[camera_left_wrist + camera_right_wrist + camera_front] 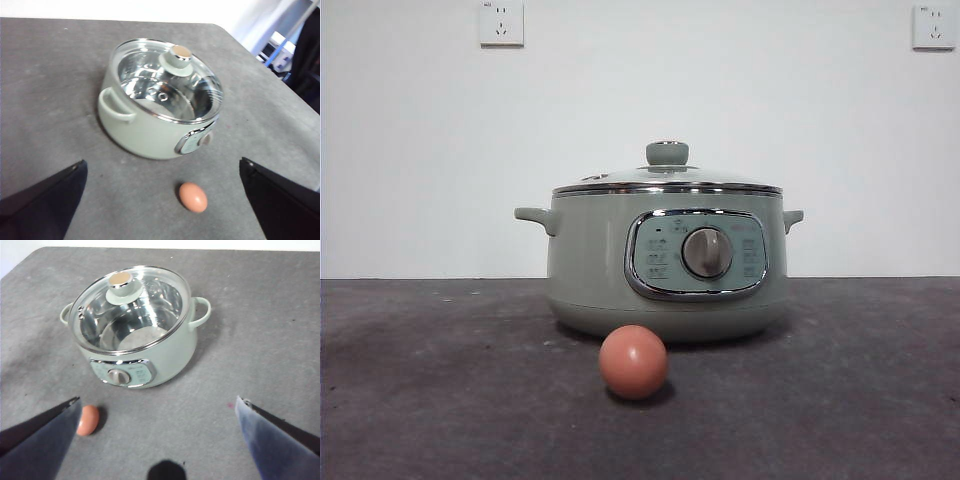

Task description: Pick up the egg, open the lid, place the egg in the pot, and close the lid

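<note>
Front view: small orange-brown egg lies on the dark grey desk, just before the squat sage-green pot, glass lid on.

Left wrist view: left gripper fingers spread wide above the egg.

Right wrist view: right gripper fingers likewise apart, empty, near the pot.

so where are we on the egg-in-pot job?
Nothing done yet. The egg lies on the table in front of the pot, untouched. The lid is on the pot, whose inside looks empty through the glass. Left pincer and right pincer both hang open above. All four steps remain.
</note>
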Controlling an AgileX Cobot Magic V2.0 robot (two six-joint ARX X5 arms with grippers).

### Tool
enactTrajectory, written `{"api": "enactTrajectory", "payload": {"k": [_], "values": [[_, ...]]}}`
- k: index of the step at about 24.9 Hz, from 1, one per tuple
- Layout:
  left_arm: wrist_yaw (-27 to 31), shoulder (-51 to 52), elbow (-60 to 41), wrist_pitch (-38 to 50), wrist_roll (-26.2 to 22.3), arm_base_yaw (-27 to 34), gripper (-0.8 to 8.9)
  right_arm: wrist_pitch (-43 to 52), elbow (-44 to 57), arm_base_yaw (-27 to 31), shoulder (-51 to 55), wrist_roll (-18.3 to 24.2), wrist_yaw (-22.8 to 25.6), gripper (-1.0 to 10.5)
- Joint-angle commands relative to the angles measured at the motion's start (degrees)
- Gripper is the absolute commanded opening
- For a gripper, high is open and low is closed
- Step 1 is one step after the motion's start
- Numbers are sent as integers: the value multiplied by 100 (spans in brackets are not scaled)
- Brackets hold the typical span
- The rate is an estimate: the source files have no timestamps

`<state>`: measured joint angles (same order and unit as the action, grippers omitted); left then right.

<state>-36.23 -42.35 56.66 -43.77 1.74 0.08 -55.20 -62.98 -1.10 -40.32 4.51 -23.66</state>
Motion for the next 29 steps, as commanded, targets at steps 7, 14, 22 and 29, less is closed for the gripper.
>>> {"api": "enactTrajectory", "payload": {"k": [7,14,22,29], "values": [[315,-1786,1373,612,-166,-1187,785,-81,-17,-2,-7,13,-66,572],[1259,-4221,3547,614,-761,-2304,785,-190,-17,-2,-9,9,-127,571],[1606,-6205,4894,866,-850,-2708,785,-186,-17,-2,-9,2,-149,567],[1882,-6863,4894,1263,-957,-2968,785,-186,-17,-2,-48,2,-149,568]]}}
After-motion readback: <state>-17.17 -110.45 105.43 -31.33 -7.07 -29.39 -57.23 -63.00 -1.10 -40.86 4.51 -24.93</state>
